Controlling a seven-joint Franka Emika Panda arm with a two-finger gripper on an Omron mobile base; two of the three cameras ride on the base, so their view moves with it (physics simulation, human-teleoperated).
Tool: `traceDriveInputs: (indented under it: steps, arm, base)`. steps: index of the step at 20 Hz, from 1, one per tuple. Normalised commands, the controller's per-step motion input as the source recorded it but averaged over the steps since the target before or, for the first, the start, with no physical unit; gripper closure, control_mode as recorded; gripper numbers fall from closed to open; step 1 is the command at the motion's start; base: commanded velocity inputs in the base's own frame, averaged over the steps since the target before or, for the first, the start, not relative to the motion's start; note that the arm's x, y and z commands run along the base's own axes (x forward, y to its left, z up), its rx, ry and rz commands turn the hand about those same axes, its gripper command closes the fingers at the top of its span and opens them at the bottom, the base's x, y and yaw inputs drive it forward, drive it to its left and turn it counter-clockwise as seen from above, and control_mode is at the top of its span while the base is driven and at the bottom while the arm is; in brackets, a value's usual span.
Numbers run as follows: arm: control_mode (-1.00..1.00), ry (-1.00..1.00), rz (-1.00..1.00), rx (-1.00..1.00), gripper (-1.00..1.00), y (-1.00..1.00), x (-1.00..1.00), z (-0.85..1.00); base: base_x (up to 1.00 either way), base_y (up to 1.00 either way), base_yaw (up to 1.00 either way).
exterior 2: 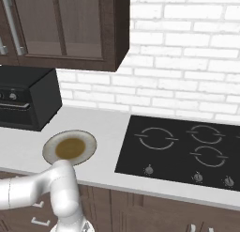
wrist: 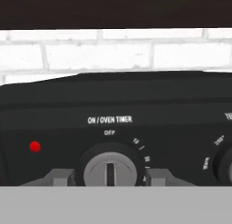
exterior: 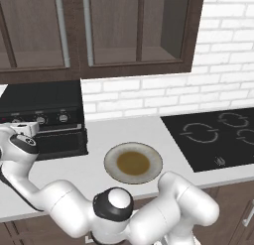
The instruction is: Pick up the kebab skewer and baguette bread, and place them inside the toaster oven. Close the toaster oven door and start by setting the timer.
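Note:
The black toaster oven point(exterior: 42, 97) stands at the back left of the counter, with its door point(exterior: 62, 142) closed. My gripper point(exterior: 27, 128) is at the left end of its knob row. In the hand view my gripper point(wrist: 108, 178) has its fingers open on either side of the round timer knob point(wrist: 108, 169), not shut on it. The knob's pointer stands upright under the word OFF, below the label ON / OVEN TIMER. A red lamp point(wrist: 35, 146) shows to the knob's left. The oven point(exterior 2: 28, 102) sits at the left edge in the right base view. The kebab skewer and baguette bread are hidden.
A round plate point(exterior: 133, 162) with a brown centre lies on the white counter to the right of the oven, also seen as plate point(exterior 2: 69, 147). A black stovetop point(exterior: 218, 135) fills the right side. Dark wall cabinets point(exterior: 99, 30) hang above. A second knob point(wrist: 225, 166) is at the right.

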Motion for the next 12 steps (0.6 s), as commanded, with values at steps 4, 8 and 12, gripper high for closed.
traceDriveInputs:
  steps: [4, 8, 12]
  arm:
    - [-1.00, 0.00, 0.00, 0.00, 1.00, 0.00, -0.06, 0.00]
    - [-1.00, 0.00, -0.02, 0.00, 1.00, 0.00, -0.03, 0.00]
    - [-1.00, 0.00, -0.06, 0.00, 1.00, 0.00, -0.05, 0.00]
  base:
    - [0.00, 0.00, 0.00]
    - [0.00, 0.00, 0.00]
    - [0.00, 0.00, 0.00]
